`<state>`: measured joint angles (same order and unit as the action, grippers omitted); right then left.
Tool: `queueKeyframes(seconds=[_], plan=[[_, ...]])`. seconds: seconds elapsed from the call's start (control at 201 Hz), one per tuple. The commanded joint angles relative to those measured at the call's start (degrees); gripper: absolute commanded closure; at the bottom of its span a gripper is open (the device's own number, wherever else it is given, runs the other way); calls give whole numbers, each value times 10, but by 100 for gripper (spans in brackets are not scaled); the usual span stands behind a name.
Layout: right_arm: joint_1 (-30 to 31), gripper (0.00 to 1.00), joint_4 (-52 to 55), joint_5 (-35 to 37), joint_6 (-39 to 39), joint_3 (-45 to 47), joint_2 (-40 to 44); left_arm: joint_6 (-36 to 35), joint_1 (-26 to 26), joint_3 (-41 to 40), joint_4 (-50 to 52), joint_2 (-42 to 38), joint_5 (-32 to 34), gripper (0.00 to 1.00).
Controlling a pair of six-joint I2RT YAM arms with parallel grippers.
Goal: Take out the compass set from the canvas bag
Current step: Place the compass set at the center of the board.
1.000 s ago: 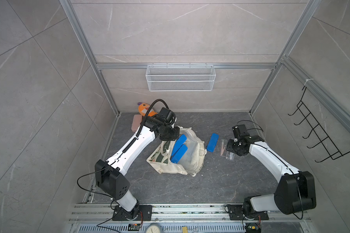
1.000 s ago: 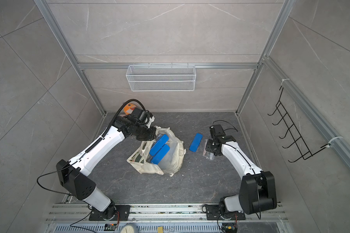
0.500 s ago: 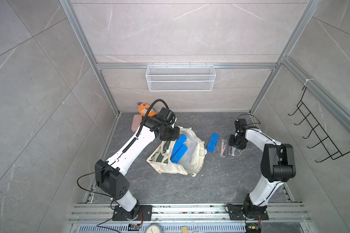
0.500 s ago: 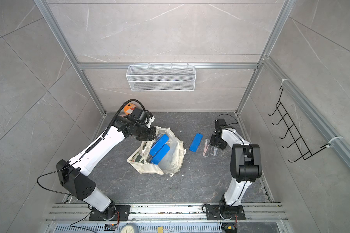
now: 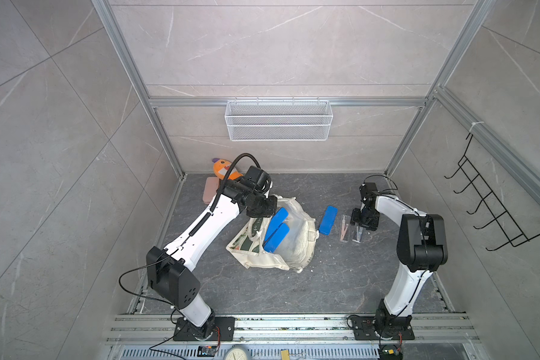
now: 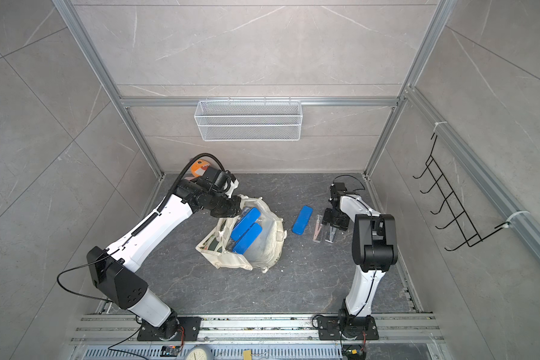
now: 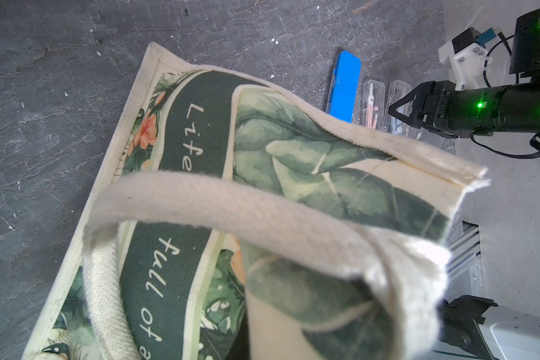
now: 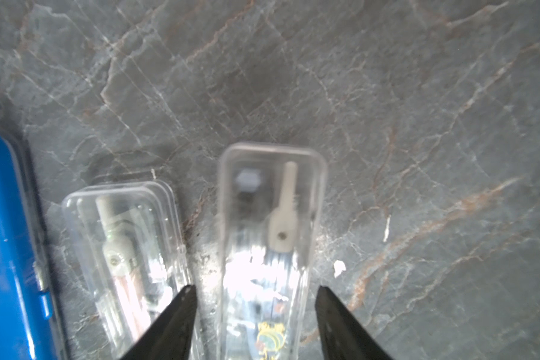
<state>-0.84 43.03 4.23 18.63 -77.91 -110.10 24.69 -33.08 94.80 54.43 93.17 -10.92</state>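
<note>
Canvas bag [image 5: 256,260] holds two blue cases [image 5: 276,237]; two compass sets [image 5: 344,229] outside.

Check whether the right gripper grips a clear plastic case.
No: the right gripper straddles the clear plastic case with gaps both sides.

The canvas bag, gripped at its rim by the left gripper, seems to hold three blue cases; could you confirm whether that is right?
Not quite: the canvas bag, gripped at its rim by the left gripper, holds two blue cases. The third blue case lies on the floor outside it, beside two clear cases. Both top views show this.
</note>
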Motion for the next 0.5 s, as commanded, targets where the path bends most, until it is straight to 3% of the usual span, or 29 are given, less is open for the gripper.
queueKeyframes(seconds=[0.0,0.135,0.269,0.369,0.494], plan=[[-2,34,18,-3,11,-11,54,14,-1,7,0,-7,-21,100],[-1,34,12,-53,23,0,129,28,-1,10,2,-5,-22,100],[9,34,-41,-196,47,61,238,44,-1,13,5,-4,-17,100],[51,33,-80,-281,59,115,316,52,-2,20,17,-2,-12,100],[111,31,-117,-338,68,181,402,52,-1,19,27,-4,-1,100]])
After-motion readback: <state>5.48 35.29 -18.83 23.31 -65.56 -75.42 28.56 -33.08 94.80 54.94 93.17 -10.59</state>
